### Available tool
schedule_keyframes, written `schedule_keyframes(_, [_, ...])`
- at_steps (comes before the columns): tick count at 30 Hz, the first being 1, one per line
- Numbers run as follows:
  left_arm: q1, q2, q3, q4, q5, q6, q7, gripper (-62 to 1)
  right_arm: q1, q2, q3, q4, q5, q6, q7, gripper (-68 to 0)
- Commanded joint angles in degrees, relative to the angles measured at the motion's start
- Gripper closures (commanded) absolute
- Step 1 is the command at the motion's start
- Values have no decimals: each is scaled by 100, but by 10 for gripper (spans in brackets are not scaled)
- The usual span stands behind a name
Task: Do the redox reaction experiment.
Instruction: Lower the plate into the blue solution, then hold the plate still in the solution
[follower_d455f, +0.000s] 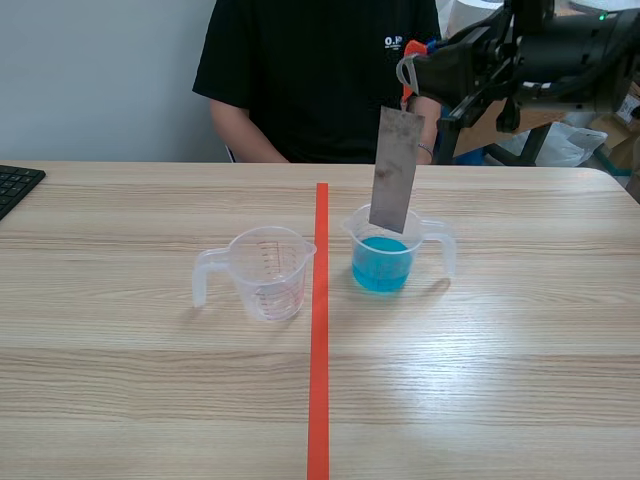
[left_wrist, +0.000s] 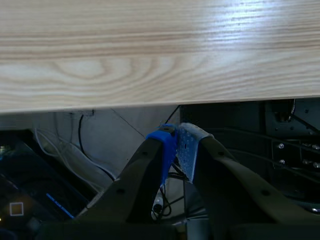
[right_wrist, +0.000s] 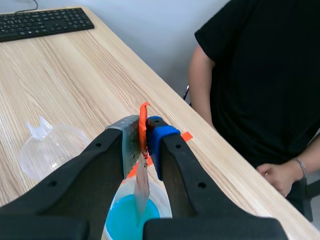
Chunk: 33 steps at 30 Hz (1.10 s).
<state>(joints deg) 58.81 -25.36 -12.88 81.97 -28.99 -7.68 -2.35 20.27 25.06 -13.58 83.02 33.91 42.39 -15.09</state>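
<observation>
A clear beaker of blue liquid (follower_d455f: 381, 262) stands just right of the orange-red tape line. Above it hangs a grey metal strip (follower_d455f: 395, 170), gripped at its top end by my right gripper (follower_d455f: 410, 72), which is raised at the back right. The strip's lower end sits about level with the beaker's rim. In the right wrist view the gripper (right_wrist: 145, 131) is shut on the strip (right_wrist: 141, 186), which carries an orange tab and points down at the blue liquid (right_wrist: 125, 220). An empty clear measuring cup (follower_d455f: 266, 272) stands left of the line. My left gripper (left_wrist: 175, 146) is shut on nothing, below the table's edge.
A person in a black shirt (follower_d455f: 320, 70) sits across the table, one hand (right_wrist: 277, 176) near the far edge. A black keyboard (follower_d455f: 15, 185) lies at the far left. The wooden table (follower_d455f: 480, 380) is bare in front of the two cups.
</observation>
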Motion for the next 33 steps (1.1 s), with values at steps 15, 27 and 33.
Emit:
schedule_keyframes(15, [52, 184, 0, 48, -35, -20, -79, -49, 133, -188, -459, -1207, -1106, 33, 1521, -17])
schedule_keyframes(27, [52, 184, 0, 48, -35, -20, -79, -49, 133, -188, -514, -1534, -1545, 33, 1742, -17])
schedule_keyframes(33, [52, 184, 0, 48, -35, -20, -79, -49, 133, -188, -514, -1534, -1554, 33, 1740, -17])
